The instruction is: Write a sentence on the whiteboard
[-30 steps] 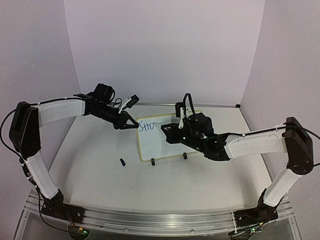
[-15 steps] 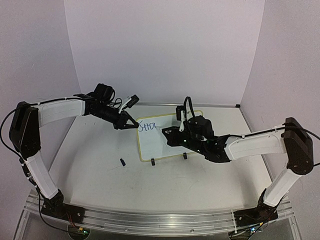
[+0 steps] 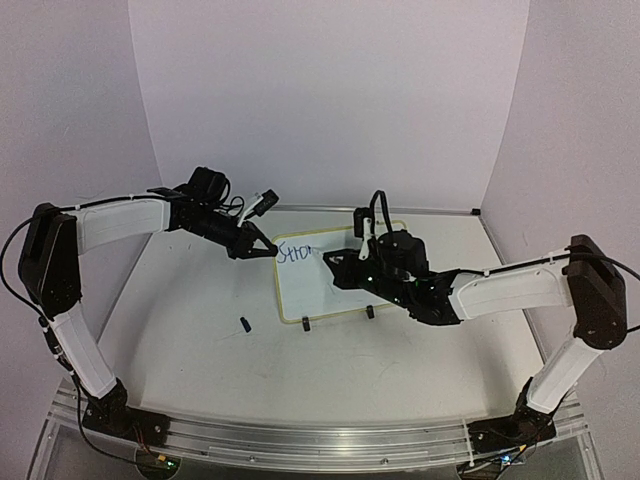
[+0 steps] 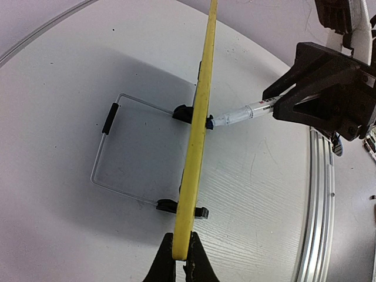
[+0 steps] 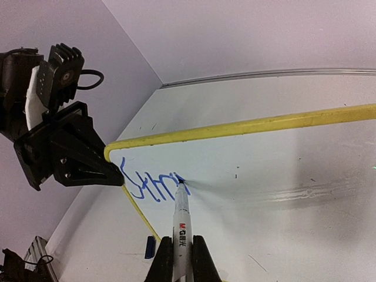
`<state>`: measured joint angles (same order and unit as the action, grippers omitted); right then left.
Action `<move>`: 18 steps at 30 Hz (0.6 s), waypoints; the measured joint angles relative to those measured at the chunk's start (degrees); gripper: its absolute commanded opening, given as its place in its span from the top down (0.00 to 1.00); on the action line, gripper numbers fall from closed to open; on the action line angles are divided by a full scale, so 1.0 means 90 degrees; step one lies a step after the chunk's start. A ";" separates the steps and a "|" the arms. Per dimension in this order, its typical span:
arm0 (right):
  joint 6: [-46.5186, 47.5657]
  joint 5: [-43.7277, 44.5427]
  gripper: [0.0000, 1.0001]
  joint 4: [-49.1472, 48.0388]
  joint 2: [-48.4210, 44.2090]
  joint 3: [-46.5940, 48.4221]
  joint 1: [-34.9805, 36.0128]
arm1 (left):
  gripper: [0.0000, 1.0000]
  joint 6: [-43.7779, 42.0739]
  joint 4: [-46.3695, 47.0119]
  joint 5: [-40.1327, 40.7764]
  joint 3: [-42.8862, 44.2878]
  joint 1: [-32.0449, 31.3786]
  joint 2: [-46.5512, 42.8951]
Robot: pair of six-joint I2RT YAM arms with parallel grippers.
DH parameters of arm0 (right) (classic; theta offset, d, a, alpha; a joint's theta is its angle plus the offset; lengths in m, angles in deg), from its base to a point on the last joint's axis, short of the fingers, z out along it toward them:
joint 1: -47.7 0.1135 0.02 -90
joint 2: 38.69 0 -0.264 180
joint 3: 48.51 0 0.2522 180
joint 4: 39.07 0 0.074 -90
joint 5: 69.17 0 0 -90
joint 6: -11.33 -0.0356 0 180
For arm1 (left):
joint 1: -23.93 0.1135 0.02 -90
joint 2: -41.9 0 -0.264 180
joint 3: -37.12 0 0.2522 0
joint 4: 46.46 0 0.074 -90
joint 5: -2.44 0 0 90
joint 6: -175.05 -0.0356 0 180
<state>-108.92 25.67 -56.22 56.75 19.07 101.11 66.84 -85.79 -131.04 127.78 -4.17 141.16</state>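
A robotics lab cell; blank pale walls [image 3: 330, 100] box in a white table [image 3: 200, 360] with an aluminium rail [image 3: 300, 432].

The whiteboard [image 5: 264, 170] has a smooth, glossy white face with faint smears, and its yellow frame [image 4: 197, 147] looks like satin plastic. The tabletop [image 4: 258, 194] is matt white with a fine wood-like grain. The marker [image 5: 180, 220] has a glossy plastic barrel. The left gripper [image 4: 181, 258] and right gripper [image 5: 179, 258] look like matt black plastic. The rail [image 3: 300, 435] along the near edge is brushed metal
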 measured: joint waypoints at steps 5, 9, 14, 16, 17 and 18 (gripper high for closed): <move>-0.0002 0.0068 1.00 -0.0041 -0.0001 -0.0007 0.0000 | 1.00 0.0002 0.0001 0.0010 0.0000 -0.0002 0.0000; -0.0001 0.0134 1.00 -0.0133 -0.0014 -0.0058 0.0002 | 1.00 0.0002 0.0001 0.0012 0.0000 -0.0005 0.0000; -0.0003 0.0218 1.00 -0.0209 -0.0046 -0.0130 0.0002 | 1.00 0.0002 0.0001 0.0015 0.0000 -0.0005 0.0000; -0.0005 0.0261 1.00 -0.0243 -0.0069 -0.0180 0.0002 | 1.00 0.0002 0.0001 0.0015 0.0000 -0.0007 0.0000; -0.0007 0.0285 1.00 -0.0252 -0.0082 -0.0206 0.0002 | 1.00 0.0002 0.0001 0.0015 0.0000 -0.0007 0.0000; -0.0008 0.0311 1.00 -0.0259 -0.0101 -0.0235 0.0002 | 1.00 0.0002 0.0001 0.0015 0.0000 -0.0009 0.0000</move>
<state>-108.99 28.47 -58.55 55.85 16.95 101.13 66.86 -85.78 -130.91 127.78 -4.25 141.16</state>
